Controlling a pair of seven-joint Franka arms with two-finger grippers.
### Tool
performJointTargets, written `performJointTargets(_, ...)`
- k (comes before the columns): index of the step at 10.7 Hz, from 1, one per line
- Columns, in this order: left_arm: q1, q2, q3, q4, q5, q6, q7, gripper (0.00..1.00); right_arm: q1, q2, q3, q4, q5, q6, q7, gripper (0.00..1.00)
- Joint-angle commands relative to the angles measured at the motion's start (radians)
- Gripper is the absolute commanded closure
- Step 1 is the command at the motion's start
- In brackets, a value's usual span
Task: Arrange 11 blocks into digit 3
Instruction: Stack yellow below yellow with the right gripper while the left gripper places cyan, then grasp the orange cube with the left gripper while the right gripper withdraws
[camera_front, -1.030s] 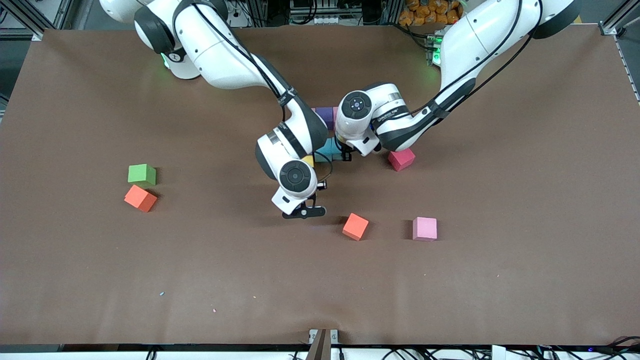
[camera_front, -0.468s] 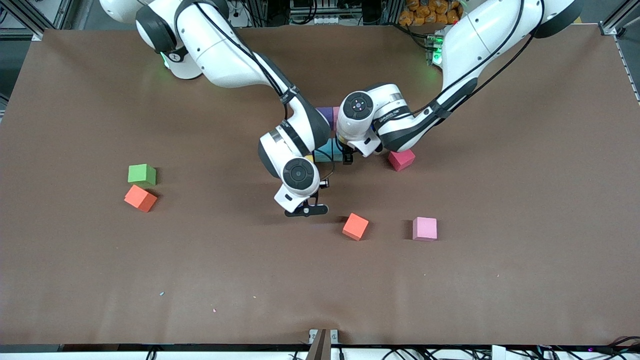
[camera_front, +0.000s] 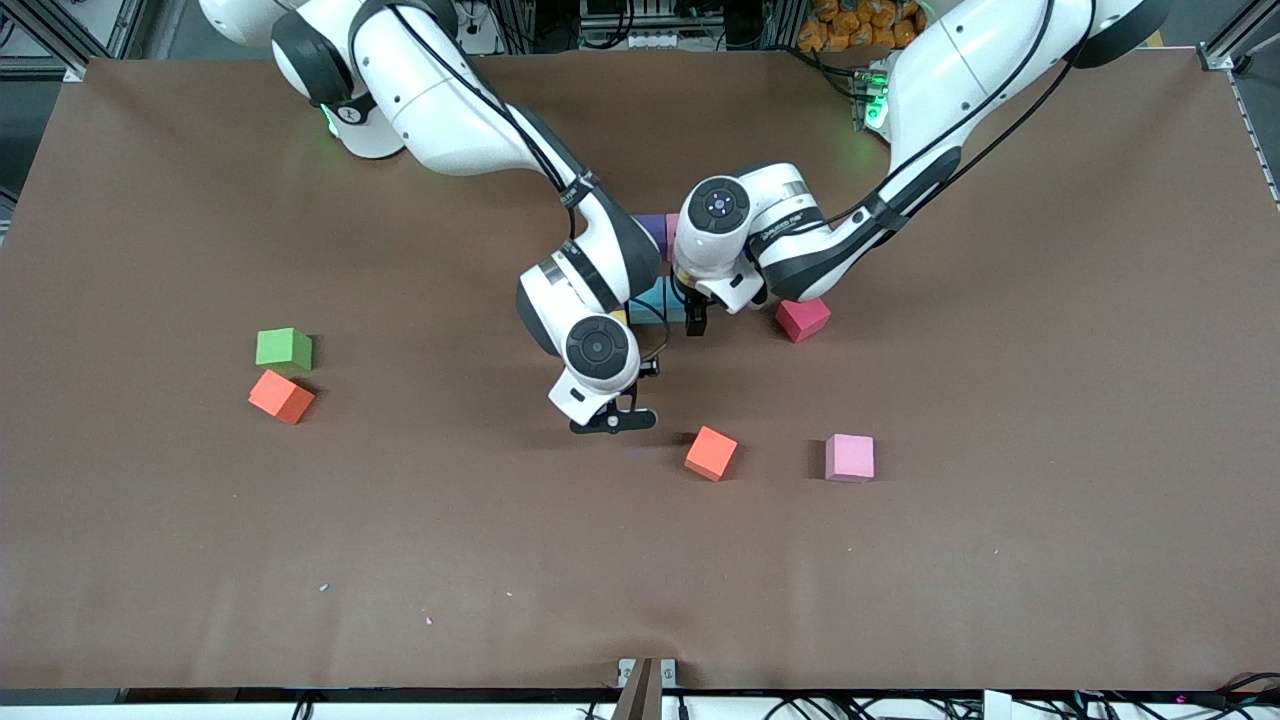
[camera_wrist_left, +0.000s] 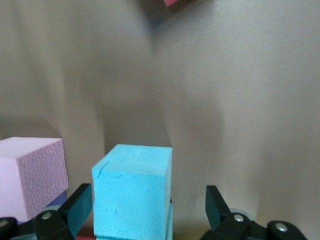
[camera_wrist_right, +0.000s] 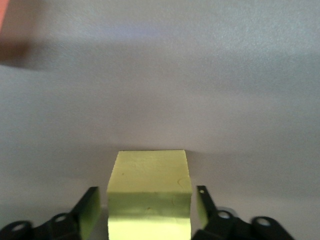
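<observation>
Mid-table, the blocks form a partial figure under both wrists: purple (camera_front: 650, 228), pink (camera_front: 671, 228), sky-blue (camera_front: 658, 299) and a sliver of yellow (camera_front: 618, 318). My left gripper (camera_wrist_left: 147, 206) is open around a sky-blue block (camera_wrist_left: 132, 195), with a clear gap on one side. A pink block (camera_wrist_left: 30, 175) stands beside it. My right gripper (camera_wrist_right: 146, 210) is open around a yellow block (camera_wrist_right: 150, 192), with thin gaps at both fingers. Loose blocks lie apart: crimson (camera_front: 803, 318), orange (camera_front: 711, 453), pink (camera_front: 849, 458) and another orange (camera_front: 281, 396).
A green cube (camera_front: 284, 348) sits beside the orange block toward the right arm's end of the table. Both forearms cross over the middle of the table and hide most of the built figure. The table's edge (camera_front: 640, 688) runs along the side nearest the front camera.
Both grippers have opened: the left let go of the sky-blue block and the right let go of the yellow block. The arms have barely shifted.
</observation>
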Motion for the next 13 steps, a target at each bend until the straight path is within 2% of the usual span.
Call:
performJointTargets(1,0.064,-0.097,-0.066,-0.025,-0.017,-0.001,-0.090,0.00,-0.004,-0.031,0.002,0.020,-0.012,-0.016,0.021,0.00)
performJointTargets(3,0.258,-0.102,-0.225,-0.025,-0.017,-0.023,0.021,0.00,-0.021,-0.059,-0.006,0.021,-0.011,-0.017,0.015,0.00)
performJointTargets(4,0.324,-0.102,-0.267,-0.019,-0.015,-0.029,0.081,0.00,-0.049,-0.079,-0.006,0.021,-0.009,-0.019,0.012,0.00)
performJointTargets(6,0.366,-0.087,-0.272,0.054,-0.017,-0.070,0.222,0.00,-0.138,-0.102,-0.006,0.024,-0.014,-0.039,-0.051,0.00)
performJointTargets(8,0.368,-0.050,-0.235,0.157,-0.017,-0.133,0.398,0.00,-0.278,-0.120,-0.003,0.044,-0.011,-0.111,-0.195,0.00)
performJointTargets(10,0.362,-0.016,-0.162,0.238,-0.020,-0.156,0.572,0.00,-0.407,-0.155,-0.006,0.046,-0.016,-0.172,-0.331,0.00)
performJointTargets(12,0.328,0.056,-0.048,0.370,-0.073,-0.161,0.649,0.00,-0.512,-0.191,-0.011,0.043,-0.020,-0.253,-0.463,0.00)
performJointTargets(13,0.278,0.094,0.010,0.440,-0.087,-0.161,0.675,0.00,-0.550,-0.223,-0.020,0.034,-0.044,-0.296,-0.532,0.00)
